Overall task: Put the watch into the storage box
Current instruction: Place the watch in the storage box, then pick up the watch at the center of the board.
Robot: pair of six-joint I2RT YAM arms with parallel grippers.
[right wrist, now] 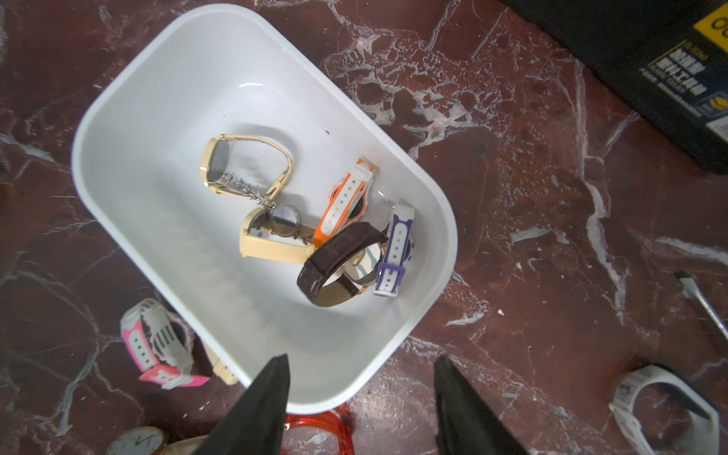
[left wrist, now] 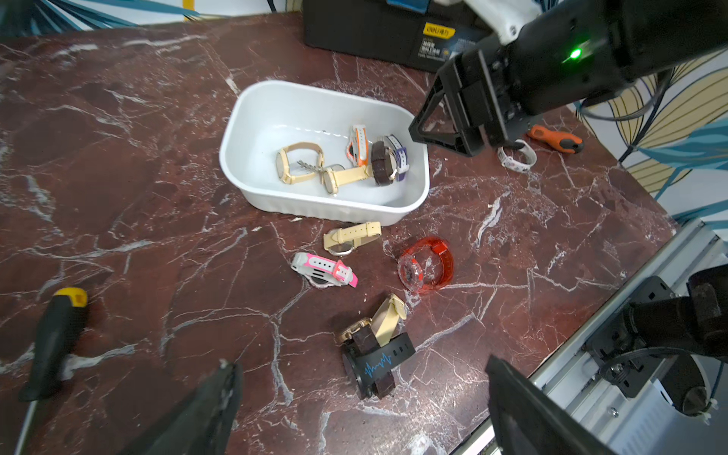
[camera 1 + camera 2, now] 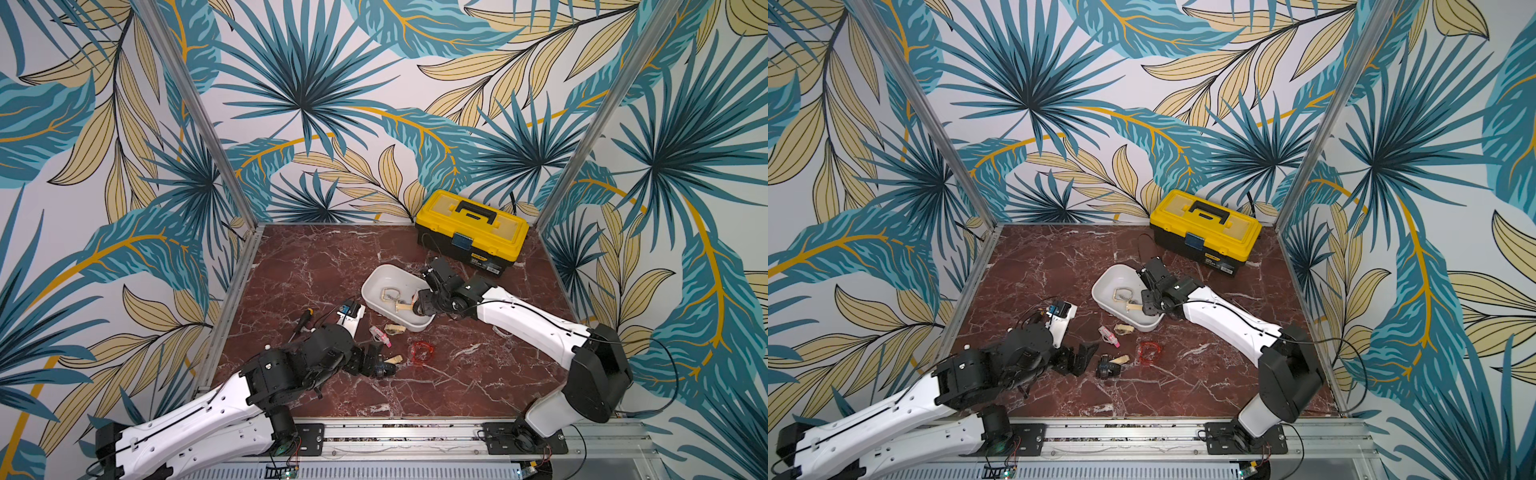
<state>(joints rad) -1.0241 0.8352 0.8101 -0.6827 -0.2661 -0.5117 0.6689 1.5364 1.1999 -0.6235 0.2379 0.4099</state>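
The storage box (image 3: pixel 371 279), a shallow white tub (image 1: pixel 118 102), stands mid-table and holds several watches, among them a brown-strap watch (image 1: pixel 338 268) and an orange-white one (image 1: pixel 346 197). My right gripper (image 1: pixel 362 357) hangs over the tub's near corner, open, with nothing between its fingers. More watches lie on the table: a cream one (image 2: pixel 350 236), a pink-white one (image 2: pixel 325 270), a clear red one (image 2: pixel 427 266) and a black one with a blue pulse line (image 2: pixel 378 362). My left gripper (image 2: pixel 361 362) is wide open, high over that black watch, holding nothing.
A yellow-and-black toolbox (image 3: pixel 471 232) stands at the back right. A black-and-yellow screwdriver (image 2: pixel 55 338) lies left of my left gripper. An orange-handled tool (image 2: pixel 555 138) and a white watch (image 2: pixel 516 155) lie under the right arm. An aluminium rail (image 3: pixel 395 432) borders the front.
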